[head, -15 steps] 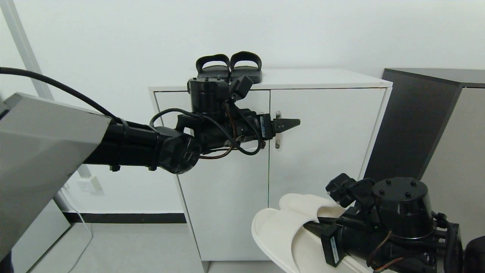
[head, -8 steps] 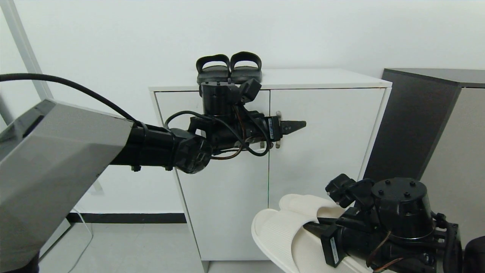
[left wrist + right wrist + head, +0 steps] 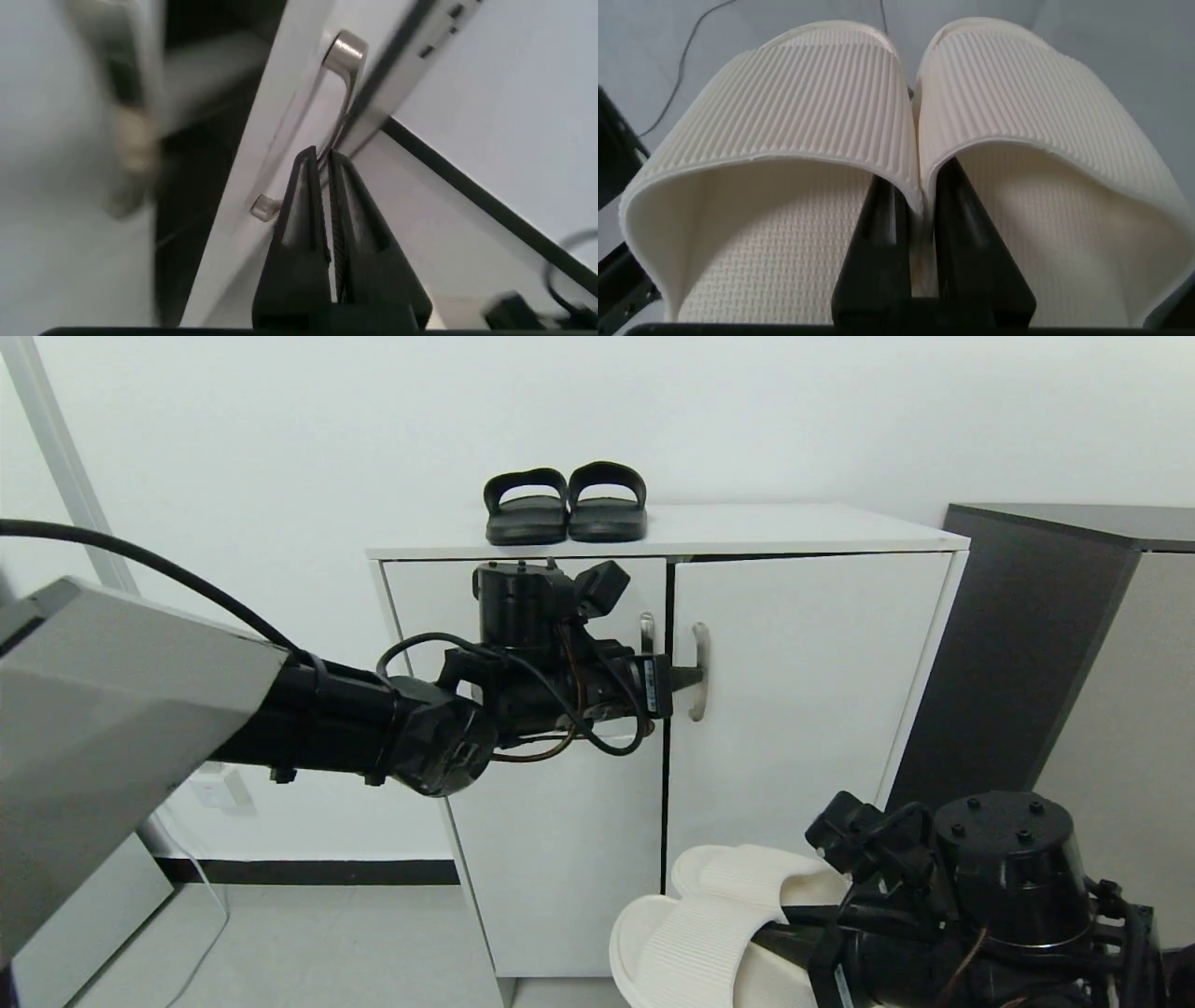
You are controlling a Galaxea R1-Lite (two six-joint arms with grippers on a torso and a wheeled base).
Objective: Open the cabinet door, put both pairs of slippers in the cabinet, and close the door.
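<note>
Head view: left hand (image 3: 688, 678) closed, tips at door handle (image 3: 699, 663); right wrist view: right hand (image 3: 921, 191) clamps white slippers (image 3: 785, 103).

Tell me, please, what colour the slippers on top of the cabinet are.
The slippers on the cabinet are black; the head view shows them best.

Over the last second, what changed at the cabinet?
The left gripper drew back toward the robot and now grips the handle of the right door, which has swung ajar, showing a dark gap. The right gripper sank slightly with the white slippers it holds. The black slippers stayed on the cabinet; the left door stayed shut.
</note>
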